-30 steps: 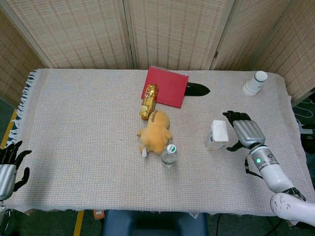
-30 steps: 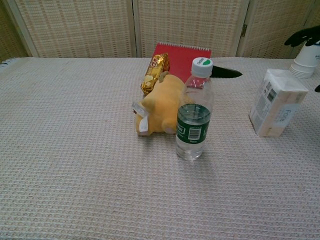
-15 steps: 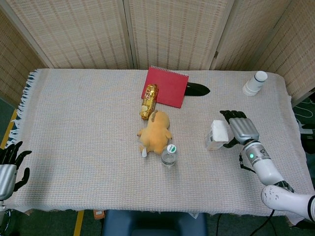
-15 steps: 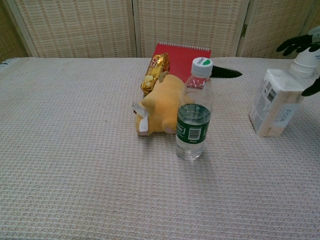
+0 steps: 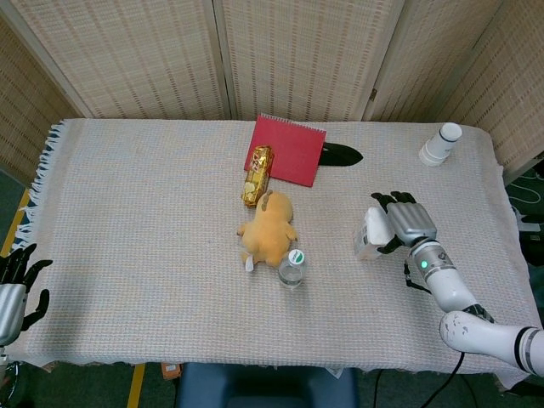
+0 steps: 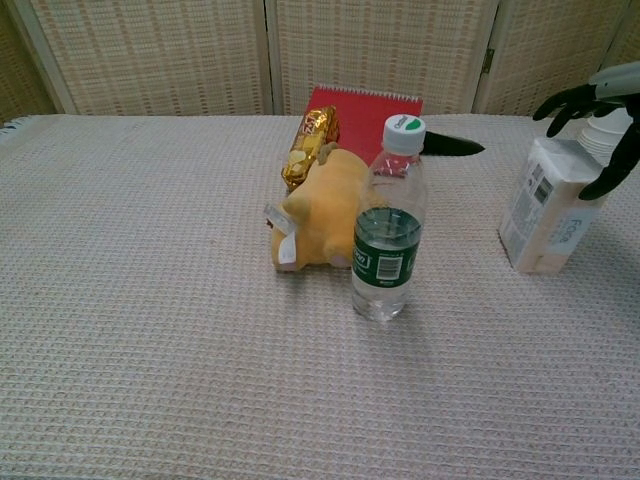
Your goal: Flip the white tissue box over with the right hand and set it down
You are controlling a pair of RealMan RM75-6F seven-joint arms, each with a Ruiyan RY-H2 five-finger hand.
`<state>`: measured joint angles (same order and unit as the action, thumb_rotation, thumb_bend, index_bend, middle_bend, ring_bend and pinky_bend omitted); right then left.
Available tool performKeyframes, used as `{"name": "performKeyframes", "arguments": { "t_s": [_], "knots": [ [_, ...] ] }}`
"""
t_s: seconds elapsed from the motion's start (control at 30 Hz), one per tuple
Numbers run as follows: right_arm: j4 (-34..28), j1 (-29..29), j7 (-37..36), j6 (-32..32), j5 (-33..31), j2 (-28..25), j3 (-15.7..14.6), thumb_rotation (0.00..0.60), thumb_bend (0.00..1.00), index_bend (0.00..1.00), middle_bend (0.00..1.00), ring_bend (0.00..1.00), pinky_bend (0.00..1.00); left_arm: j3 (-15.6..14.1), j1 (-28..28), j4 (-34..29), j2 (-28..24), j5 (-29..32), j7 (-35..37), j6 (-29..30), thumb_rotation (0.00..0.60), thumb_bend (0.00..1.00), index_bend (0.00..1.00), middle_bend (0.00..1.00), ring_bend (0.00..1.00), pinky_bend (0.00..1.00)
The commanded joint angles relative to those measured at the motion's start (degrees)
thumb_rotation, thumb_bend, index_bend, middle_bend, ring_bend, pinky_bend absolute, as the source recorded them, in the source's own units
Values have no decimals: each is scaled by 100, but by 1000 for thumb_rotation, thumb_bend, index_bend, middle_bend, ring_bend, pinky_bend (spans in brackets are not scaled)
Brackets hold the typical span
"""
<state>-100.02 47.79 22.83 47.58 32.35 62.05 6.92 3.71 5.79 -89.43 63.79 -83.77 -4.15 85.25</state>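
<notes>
Currently the white tissue box (image 5: pixel 371 232) stands upright on the desk (image 5: pixel 144 212) near its right edge. Right hand (image 5: pixel 406 223) is at the box's top right side, dark fingers (image 6: pixel 562 101) spread over the upper edge; actual contact cannot be told. Left hand (image 5: pixel 15 287) hangs off the desk's left front corner, fingers spread, holding nothing. Water bottle (image 6: pixel 389 223) stands mid-desk beside a yellow plush toy (image 6: pixel 318 212).
</notes>
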Motion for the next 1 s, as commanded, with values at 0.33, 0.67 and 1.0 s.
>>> {"name": "performKeyframes", "arguments": {
  "t_s": [0.33,0.67,1.0],
  "knots": [
    [144,86,3,-7,-79,147,-102,600,0,151,172,139,0,3,7,27,7,9,34,-21,600,504,247,0,0,104],
    [238,60,-74,80,25,226,-128,600,0,294,283,250,0,12,8,43,11,10,54,-13,600,505,246,0,0,104],
    [306,-208,-628,487,590,372,103,600,0,455,411,358,0,5,9,46,22,-5,37,-10,600,506,246,0,0,104]
  ]
}}
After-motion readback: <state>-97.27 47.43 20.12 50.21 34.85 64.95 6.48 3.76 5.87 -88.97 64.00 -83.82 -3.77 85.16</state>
